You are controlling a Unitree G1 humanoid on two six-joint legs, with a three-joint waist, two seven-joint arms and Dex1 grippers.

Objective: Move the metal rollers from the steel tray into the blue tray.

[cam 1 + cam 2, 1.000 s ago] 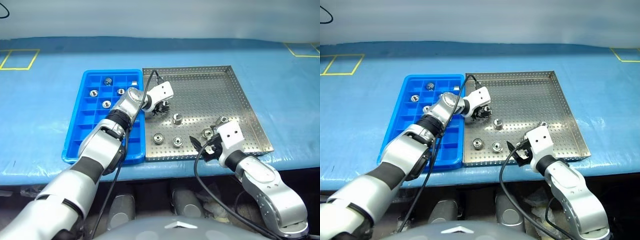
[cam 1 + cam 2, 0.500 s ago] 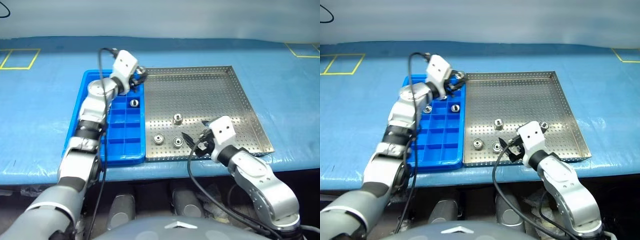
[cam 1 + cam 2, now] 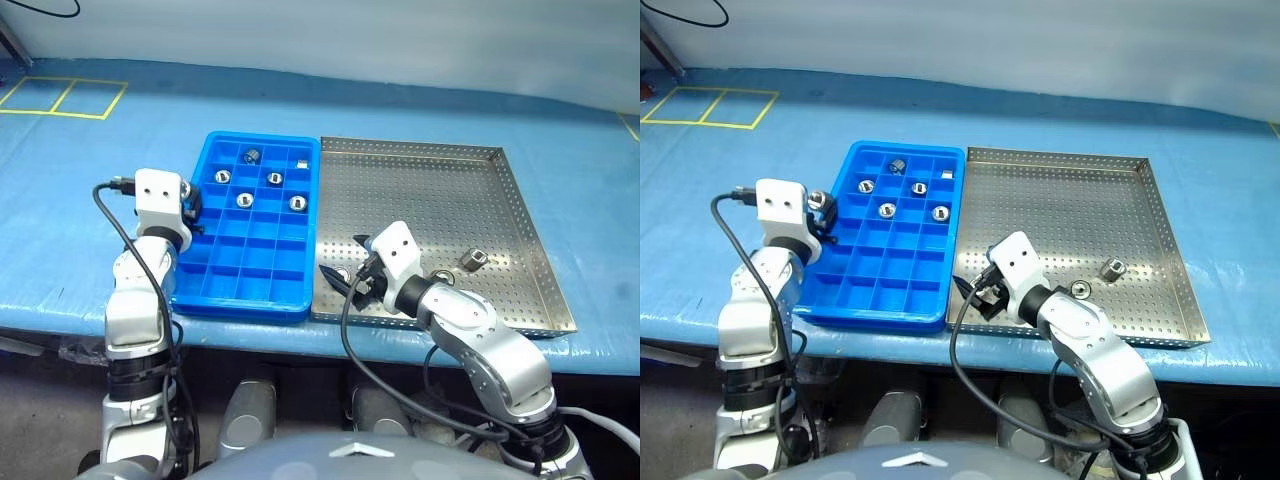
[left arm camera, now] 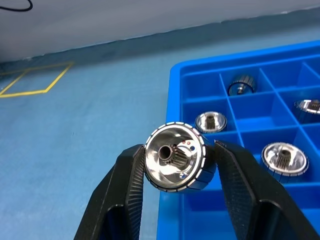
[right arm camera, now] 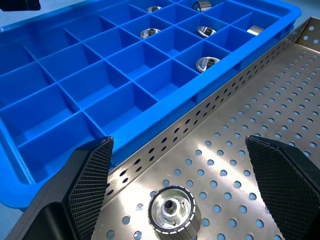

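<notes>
The left gripper [image 4: 175, 162] is clamped on one metal roller [image 4: 175, 163], its dark centre hole facing the wrist camera. A second ago this gripper worked over the near-left part of the steel tray [image 3: 430, 150]; it has since crossed the blue tray [image 3: 215, 300] and now hangs at that tray's left edge, the roller just outside the rim. The whole head view has also shifted between the pictures, so the camera has moved.

The right gripper [image 5: 175, 185] stands with its jaws wide apart, holding nothing, low over the steel tray's near-left corner. It has moved left along the near edge since the earlier picture. One roller [image 5: 171, 210] lies on the perforated floor between its fingers, touching neither, just beside the rim that meets the blue tray.

Another roller [image 3: 1111, 268] rests toward the steel tray's near-right area, and one more [image 3: 1078, 289] lies by the right forearm.

Six pieces occupy the far compartments of the blue tray, among them one [image 3: 297, 203] beside the right-hand wall.
</notes>
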